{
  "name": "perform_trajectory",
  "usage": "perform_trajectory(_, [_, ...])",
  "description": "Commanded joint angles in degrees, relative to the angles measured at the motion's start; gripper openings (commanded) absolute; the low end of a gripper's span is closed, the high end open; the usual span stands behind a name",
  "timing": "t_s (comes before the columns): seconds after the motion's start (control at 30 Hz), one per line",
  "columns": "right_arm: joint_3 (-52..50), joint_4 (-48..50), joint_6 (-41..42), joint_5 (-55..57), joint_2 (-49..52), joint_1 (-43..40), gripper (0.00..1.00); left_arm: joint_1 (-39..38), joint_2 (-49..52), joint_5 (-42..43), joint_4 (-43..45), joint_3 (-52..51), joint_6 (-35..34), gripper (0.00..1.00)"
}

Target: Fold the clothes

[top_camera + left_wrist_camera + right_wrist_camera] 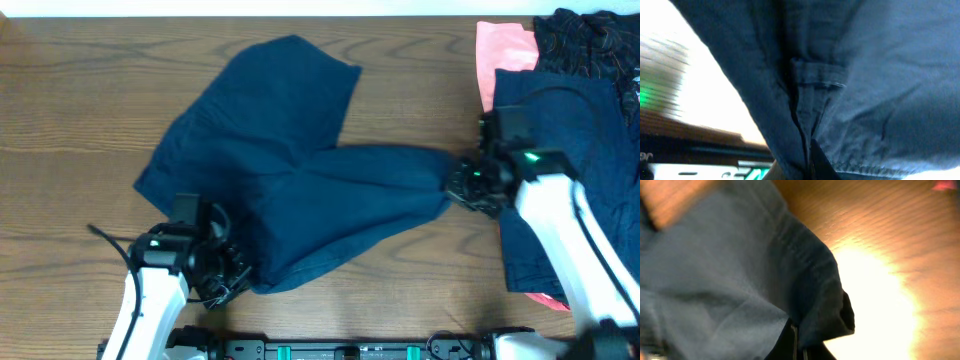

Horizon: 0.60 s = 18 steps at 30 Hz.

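Pinching the near left corner of the shorts (290,170), the left gripper (228,270) has its fingers pressed together on a seamed edge. Its wrist view shows navy cloth gathered down into the jaws, with bright space beneath it, so that corner looks raised off the table (80,110). The shorts lie spread over the middle of the wood, one leg fanned away from the robot and the other drawn out to the right. At the right end of that leg, the right gripper (462,186) is closed on the hem (its wrist view shows a fold of cloth caught between dark fingers). Holding two opposite ends this way probably keeps the cloth taut — ready to be carried over into a fold. Right of the shorts waits the rest of the pile: a pink garment (503,50), a black patterned garment (590,35) beside it, and a navy garment (565,115) under the right arm.
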Motion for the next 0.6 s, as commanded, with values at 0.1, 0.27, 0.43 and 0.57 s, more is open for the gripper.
perform_trajectory(0.1, [0.3, -1.6, -5.6, 4.3, -12.1, -5.4, 0.01, -13.5, -7.7, -2.7, -1.1, 4.7, -5.6, 0.06])
perform_trajectory(0.27, [2.8, -1.8, -12.0, 4.3, -15.2, -7.4, 0.01, -20.5, -12.6, -13.2, 3.1, 5.0, -9.9, 0.06])
perform_trajectory(0.43, [7.6, -2.1, -15.9, 4.0, -11.2, -5.9, 0.01, -19.3, -12.3, -19.0, 10.8, 5.0, -9.8, 0.06])
perform_trajectory(0.57, [14.0, -1.4, -18.9, 4.1, -5.2, -3.7, 0.01, -14.6, -10.0, -21.0, 15.6, 5.0, -9.8, 0.06])
